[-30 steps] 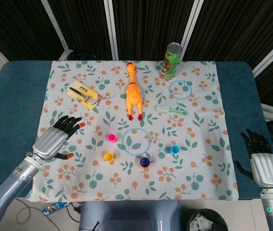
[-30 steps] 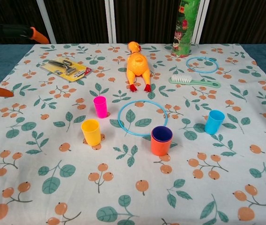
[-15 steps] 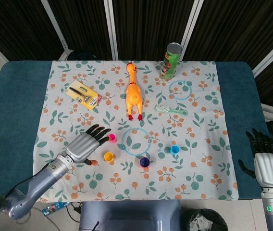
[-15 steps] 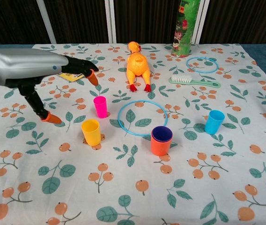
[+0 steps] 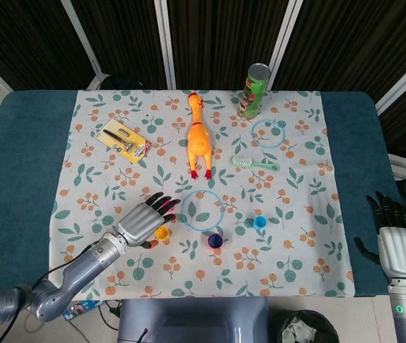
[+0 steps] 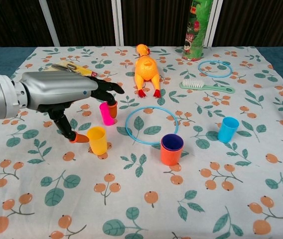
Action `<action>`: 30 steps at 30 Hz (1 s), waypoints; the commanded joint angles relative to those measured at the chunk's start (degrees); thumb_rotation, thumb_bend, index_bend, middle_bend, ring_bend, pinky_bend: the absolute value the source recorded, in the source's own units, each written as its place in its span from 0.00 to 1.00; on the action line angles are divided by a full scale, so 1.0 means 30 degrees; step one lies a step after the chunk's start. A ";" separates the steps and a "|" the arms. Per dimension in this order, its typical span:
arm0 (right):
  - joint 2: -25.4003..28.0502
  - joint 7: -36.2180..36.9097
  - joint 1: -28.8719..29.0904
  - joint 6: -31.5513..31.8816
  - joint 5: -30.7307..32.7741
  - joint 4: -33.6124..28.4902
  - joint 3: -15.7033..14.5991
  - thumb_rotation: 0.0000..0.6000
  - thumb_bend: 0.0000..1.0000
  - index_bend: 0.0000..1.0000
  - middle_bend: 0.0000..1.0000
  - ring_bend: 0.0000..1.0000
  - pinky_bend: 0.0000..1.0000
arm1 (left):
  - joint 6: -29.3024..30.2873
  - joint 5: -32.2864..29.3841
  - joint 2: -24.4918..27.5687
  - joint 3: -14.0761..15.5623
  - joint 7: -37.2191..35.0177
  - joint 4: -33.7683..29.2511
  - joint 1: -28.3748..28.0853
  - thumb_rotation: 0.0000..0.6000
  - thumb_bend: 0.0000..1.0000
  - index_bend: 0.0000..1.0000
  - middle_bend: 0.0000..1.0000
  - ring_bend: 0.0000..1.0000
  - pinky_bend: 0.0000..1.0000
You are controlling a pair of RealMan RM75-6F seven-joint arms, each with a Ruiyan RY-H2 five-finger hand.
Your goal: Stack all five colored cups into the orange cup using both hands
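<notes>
While the left hand (image 6: 64, 94) hangs over the left cluster of cups with its fingers spread and nothing in them, the thumb tip sits just beside the yellow cup (image 6: 97, 140) and the other fingertips reach over the pink cup (image 6: 105, 114); I cannot tell whether any of them touches. The orange cup (image 6: 171, 155) stands upright near the front of the bench, just below the large blue ring (image 6: 152, 125), and already carries a purple cup (image 6: 172, 142) nested inside it. The blue cup (image 6: 227, 129) stands alone to the right, well apart from the stack. The right hand (image 5: 396, 246) hangs raised at the bench's right edge, fingers extended and holding nothing.

By my judgement the step in hand is the reach for the yellow or the pink cup, with three cups left to stack. The next move calls for settling on one cup, closing thumb and fingers around its wall without toppling the neighbour, then carrying it rightward past the ring and lowering it mouth-up into the purple cup.
</notes>
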 commanded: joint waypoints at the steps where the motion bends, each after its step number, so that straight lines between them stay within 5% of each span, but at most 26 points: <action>1: 0.0009 0.0048 -0.0050 0.0006 0.0020 -0.0001 0.0082 1.00 0.35 0.05 0.00 0.00 0.10 | 0.0121 -0.0106 -0.0136 0.0138 0.0019 0.0163 -0.0060 1.00 0.23 0.35 0.00 0.00 0.00; 30: -0.0254 0.0017 -0.0195 -0.0675 0.0115 0.0054 0.0518 1.00 0.35 0.06 0.00 0.00 0.10 | 0.0365 -0.1029 -0.0810 0.0956 -0.0102 0.1114 -0.0865 1.00 0.24 0.41 0.00 0.00 0.00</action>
